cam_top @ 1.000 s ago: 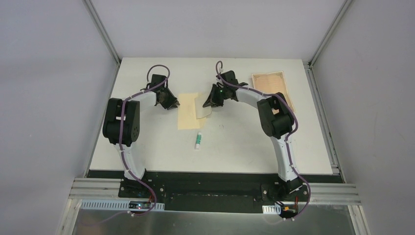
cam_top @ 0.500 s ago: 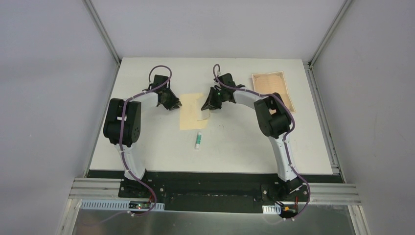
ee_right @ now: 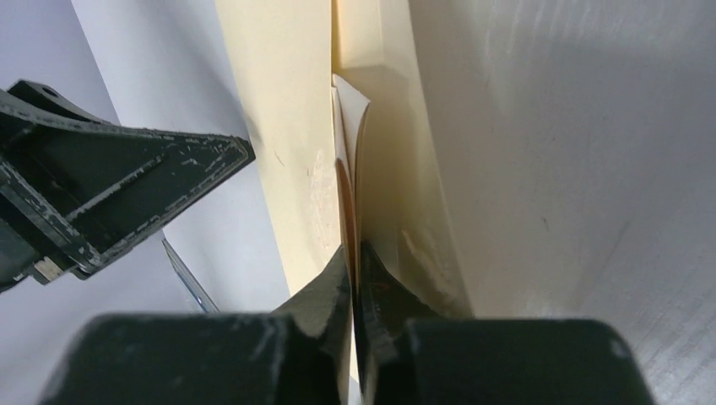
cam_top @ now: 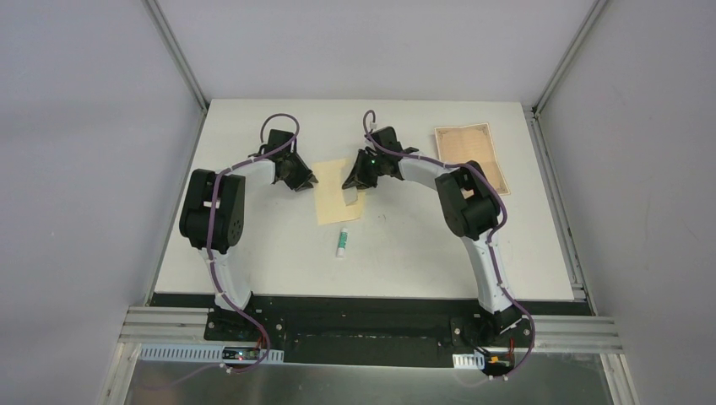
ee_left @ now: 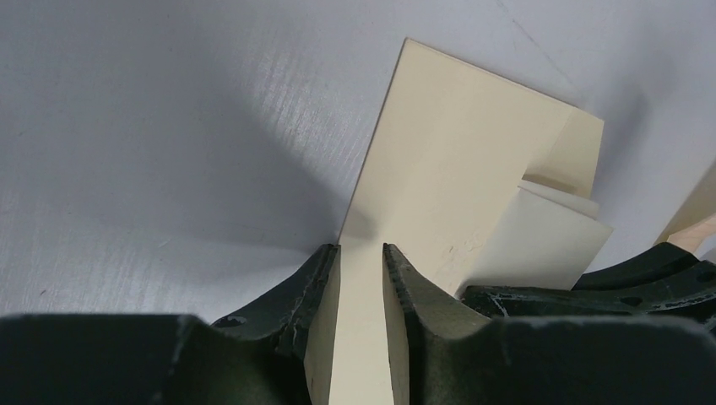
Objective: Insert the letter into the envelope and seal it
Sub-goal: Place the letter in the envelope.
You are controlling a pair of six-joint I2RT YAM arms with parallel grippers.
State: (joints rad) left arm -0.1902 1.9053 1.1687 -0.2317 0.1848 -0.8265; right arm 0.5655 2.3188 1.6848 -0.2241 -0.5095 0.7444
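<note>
The letter [ee_right: 355,143] seems partly hidden within the right claw [ee_right: 355,257].

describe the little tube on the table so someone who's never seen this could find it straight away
Start at the white table and find the yellow-tan envelope lying in the middle, between the two arms. Just on the near side of it, toward the arm bases, lies the tube. It is the only small, round-bodied thing there, white with green, while the things around it are flat paper.
</note>
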